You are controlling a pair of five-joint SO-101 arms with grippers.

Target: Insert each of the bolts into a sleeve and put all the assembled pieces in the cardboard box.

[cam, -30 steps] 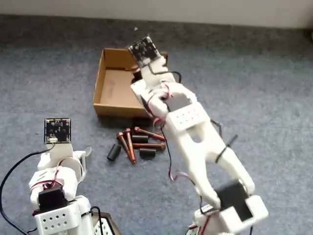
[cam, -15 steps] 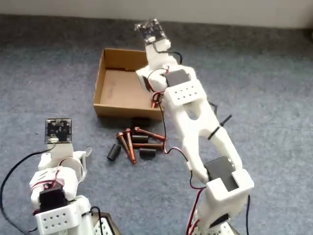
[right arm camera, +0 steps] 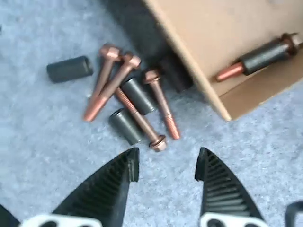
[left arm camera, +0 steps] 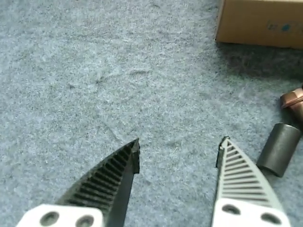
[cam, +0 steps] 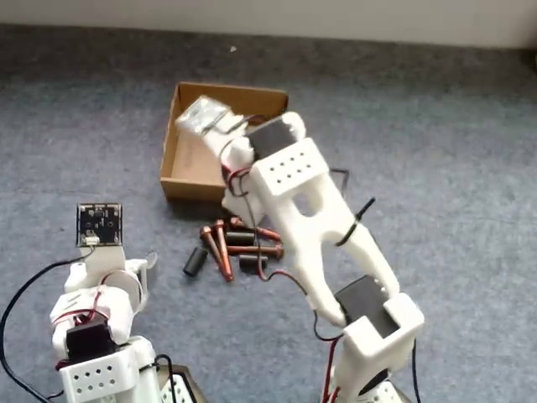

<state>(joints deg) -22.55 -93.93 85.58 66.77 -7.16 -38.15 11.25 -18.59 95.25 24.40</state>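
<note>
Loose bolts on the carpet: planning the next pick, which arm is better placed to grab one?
Right, probably. The right gripper, open, points at the bolts; the left gripper, also open, faces carpet beside one sleeve.

Grey carpet [cam: 436, 126] — cardboard box [cam: 195, 155], four bolts [right arm camera: 162, 105], perhaps four sleeves [right arm camera: 70, 68] lying loose.

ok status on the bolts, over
Left gripper open, empty, over carpet. Right gripper open near loose bolts and sleeves. One assembled piece in cardboard box. Nothing blocking.

Coppery metal bolts [right arm camera: 124, 71], matt cardboard box [right arm camera: 208, 28], fuzzy carpet [left arm camera: 94, 71].
</note>
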